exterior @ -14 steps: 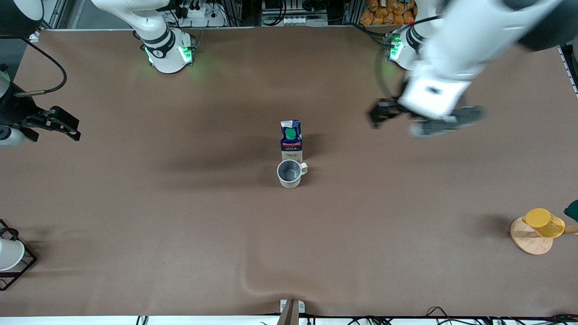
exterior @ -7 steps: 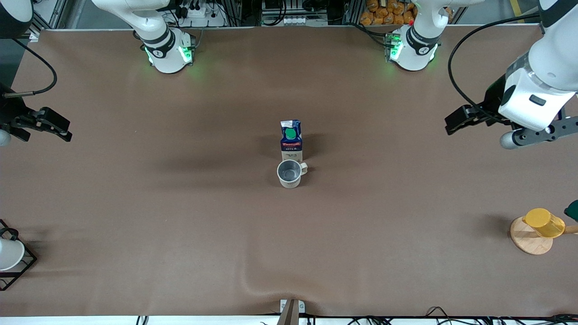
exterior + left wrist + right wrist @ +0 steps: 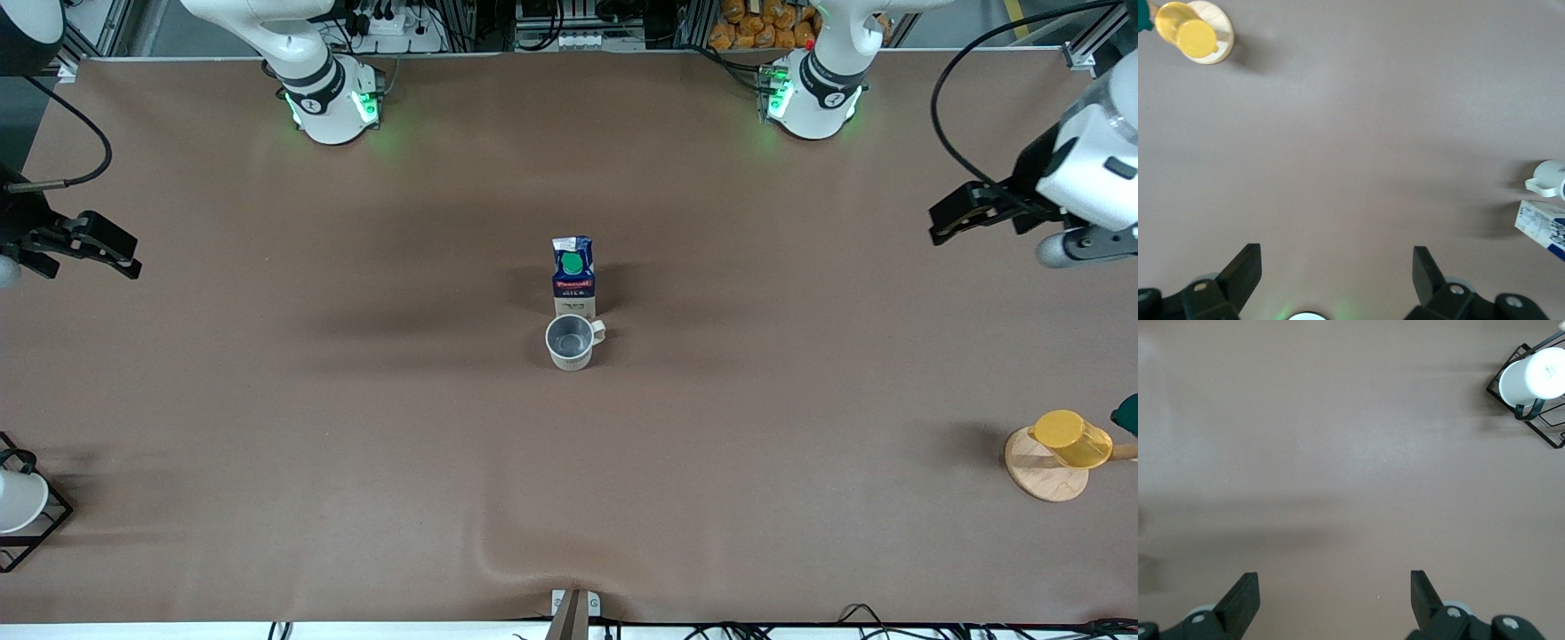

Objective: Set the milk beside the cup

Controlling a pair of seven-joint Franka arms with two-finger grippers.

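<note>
The milk (image 3: 573,271), a dark-blue carton with a green cap, stands upright in the middle of the table. The cup (image 3: 571,342), a cream mug with a grey inside, stands right beside it, nearer to the front camera. In the left wrist view both the cup (image 3: 1548,179) and the milk (image 3: 1545,227) show at the edge. My left gripper (image 3: 1337,257) hangs open and empty over bare table at the left arm's end; one of its fingers (image 3: 965,213) shows in the front view. My right gripper (image 3: 1335,583) waits open and empty over the right arm's end.
A yellow cup (image 3: 1071,438) hangs on a wooden stand (image 3: 1036,476) at the left arm's end, near the front camera. A white cup (image 3: 1535,377) sits in a black wire rack (image 3: 36,524) at the right arm's end. A fold ridges the brown cloth (image 3: 498,560).
My left arm has swung away from the middle of the table out to its own end. My right gripper drew slightly outward. The milk and cup have not moved.
</note>
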